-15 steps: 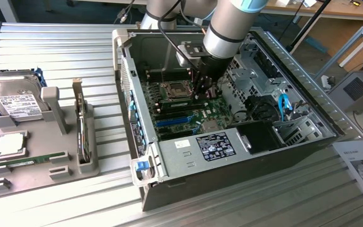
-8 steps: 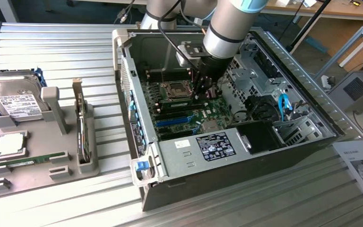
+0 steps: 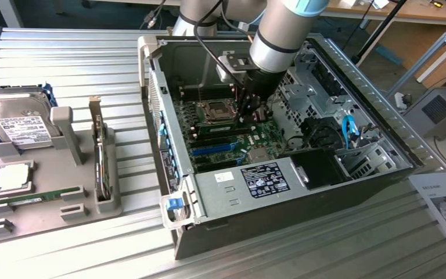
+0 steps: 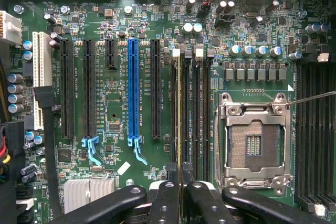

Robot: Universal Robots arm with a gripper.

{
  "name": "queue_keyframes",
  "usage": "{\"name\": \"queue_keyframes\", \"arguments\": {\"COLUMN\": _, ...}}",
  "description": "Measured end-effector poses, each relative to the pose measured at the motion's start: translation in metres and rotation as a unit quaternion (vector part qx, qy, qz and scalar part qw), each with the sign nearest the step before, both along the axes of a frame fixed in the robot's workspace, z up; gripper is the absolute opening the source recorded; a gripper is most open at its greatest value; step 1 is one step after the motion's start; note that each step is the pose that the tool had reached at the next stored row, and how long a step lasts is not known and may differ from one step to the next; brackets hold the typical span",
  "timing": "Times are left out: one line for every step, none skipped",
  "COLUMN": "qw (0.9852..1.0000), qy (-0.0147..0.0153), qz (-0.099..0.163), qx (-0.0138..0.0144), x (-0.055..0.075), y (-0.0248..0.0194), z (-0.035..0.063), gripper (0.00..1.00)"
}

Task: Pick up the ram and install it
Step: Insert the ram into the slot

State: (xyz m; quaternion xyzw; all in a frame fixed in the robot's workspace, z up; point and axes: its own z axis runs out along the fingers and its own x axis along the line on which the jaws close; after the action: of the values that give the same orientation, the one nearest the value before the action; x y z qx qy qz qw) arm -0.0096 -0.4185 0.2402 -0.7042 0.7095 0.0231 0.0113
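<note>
Ribbed aluminium table carries an open black-and-grey computer case lying on its side. On the exterior view's left of it is a grey moulded tray. The tray holds a silver hard drive, a larger green expansion card standing on edge, and a second stick of green memory lying flat in its recess.

The grey, blue-ringed robot arm reaches down into the case, with its black gripper low over the green motherboard.

In the wrist view the gripper has its jaws drawn narrow on the ram, a long thin green circuit-board stick seen edge-on as a pale line. The ram runs along one of the black memory slots that lie between the long blue slot and the silver processor socket. It is lined up lengthwise with that slot.

The pick-up looks done, and the work appears to be at the install step, with the stick held at or in its slot. Whether the ram has bottomed out cannot be told from these views, nor can the state of the end latches.

Seating calls for the stick to be square to the slot along its whole length. Pressure should go straight down rather than at a tilt, so that neither end rides up or binds.
</note>
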Motion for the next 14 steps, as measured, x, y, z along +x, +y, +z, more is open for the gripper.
{"name": "queue_keyframes", "arguments": {"qw": 1.0000, "qy": 0.0000, "qz": 0.000, "qx": 0.0000, "x": 0.0000, "y": 0.0000, "z": -0.0002, "gripper": 0.12}}
{"name": "queue_keyframes", "arguments": {"qw": 1.0000, "qy": 0.0000, "qz": 0.000, "qx": 0.0000, "x": 0.0000, "y": 0.0000, "z": -0.0003, "gripper": 0.12}}
{"name": "queue_keyframes", "arguments": {"qw": 1.0000, "qy": 0.0000, "qz": 0.000, "qx": 0.0000, "x": 0.0000, "y": 0.0000, "z": -0.0004, "gripper": 0.12}}
{"name": "queue_keyframes", "arguments": {"qw": 1.0000, "qy": 0.0000, "qz": 0.000, "qx": 0.0000, "x": 0.0000, "y": 0.0000, "z": -0.0006, "gripper": 0.12}}
{"name": "queue_keyframes", "arguments": {"qw": 1.0000, "qy": 0.0000, "qz": 0.000, "qx": 0.0000, "x": 0.0000, "y": 0.0000, "z": -0.0006, "gripper": 0.12}}
{"name": "queue_keyframes", "arguments": {"qw": 1.0000, "qy": 0.0000, "qz": 0.000, "qx": 0.0000, "x": 0.0000, "y": 0.0000, "z": -0.0006, "gripper": 0.12}}
{"name": "queue_keyframes", "arguments": {"qw": 1.0000, "qy": 0.0000, "qz": 0.000, "qx": 0.0000, "x": 0.0000, "y": 0.0000, "z": -0.0008, "gripper": 0.12}}
{"name": "queue_keyframes", "arguments": {"qw": 1.0000, "qy": 0.0000, "qz": 0.000, "qx": 0.0001, "x": 0.0000, "y": 0.0000, "z": -0.0012, "gripper": 0.12}}
{"name": "queue_keyframes", "arguments": {"qw": 1.0000, "qy": 0.0000, "qz": 0.000, "qx": 0.0001, "x": 0.0000, "y": 0.0000, "z": -0.0014, "gripper": 0.12}}
{"name": "queue_keyframes", "arguments": {"qw": 1.0000, "qy": 0.0000, "qz": 0.000, "qx": 0.0000, "x": 0.0000, "y": 0.0000, "z": -0.0016, "gripper": 0.12}}
{"name": "queue_keyframes", "arguments": {"qw": 1.0000, "qy": 0.0001, "qz": 0.000, "qx": -0.0001, "x": 0.0000, "y": 0.0000, "z": -0.0018, "gripper": 0.12}}
{"name": "queue_keyframes", "arguments": {"qw": 1.0000, "qy": 0.0001, "qz": 0.000, "qx": -0.0001, "x": -0.0001, "y": 0.0000, "z": -0.0018, "gripper": 0.12}}
{"name": "queue_keyframes", "arguments": {"qw": 1.0000, "qy": 0.0000, "qz": 0.000, "qx": 0.0000, "x": -0.0001, "y": 0.0000, "z": -0.0019, "gripper": 0.12}}
{"name": "queue_keyframes", "arguments": {"qw": 1.0000, "qy": 0.0000, "qz": 0.000, "qx": 0.0000, "x": -0.0002, "y": 0.0000, "z": -0.0018, "gripper": 0.12}}
